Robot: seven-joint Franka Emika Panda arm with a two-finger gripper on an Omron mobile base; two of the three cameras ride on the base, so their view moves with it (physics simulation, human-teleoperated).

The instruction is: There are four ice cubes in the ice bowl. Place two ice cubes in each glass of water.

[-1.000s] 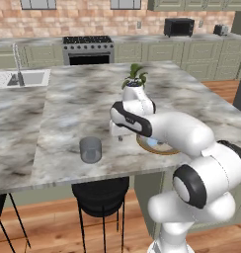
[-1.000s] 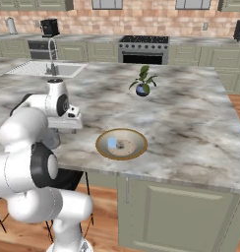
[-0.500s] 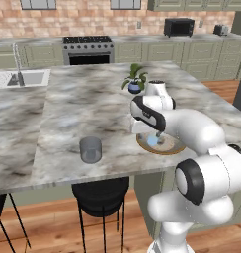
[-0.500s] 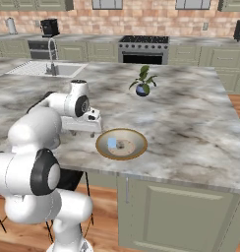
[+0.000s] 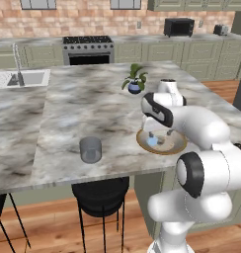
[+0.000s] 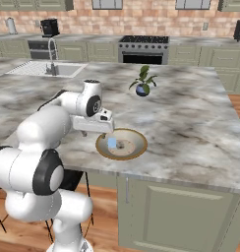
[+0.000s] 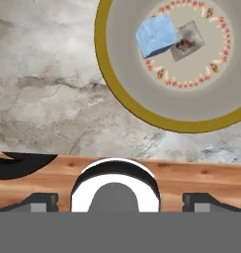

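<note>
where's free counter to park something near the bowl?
Bare marble between the glass of water and the ice bowl, and behind the bowl up to the plant pot. Crowded at the bowl's near rim, where the open gripper hangs.

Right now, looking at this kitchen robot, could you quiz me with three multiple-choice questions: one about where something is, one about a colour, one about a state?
1. Where is the ice bowl?
A. In the sink
B. On the marble island near its front edge
C. On the stove

2. What colour is the ice cube?
A. Pale blue
B. Red
C. Black

3. How is the gripper?
A. Shut on a cube
B. Open and empty
C. Shut on the glass of water

Key: B, it rests on marble; A, it shows pale blue; B, the fingers stand wide apart, nothing between.
</note>
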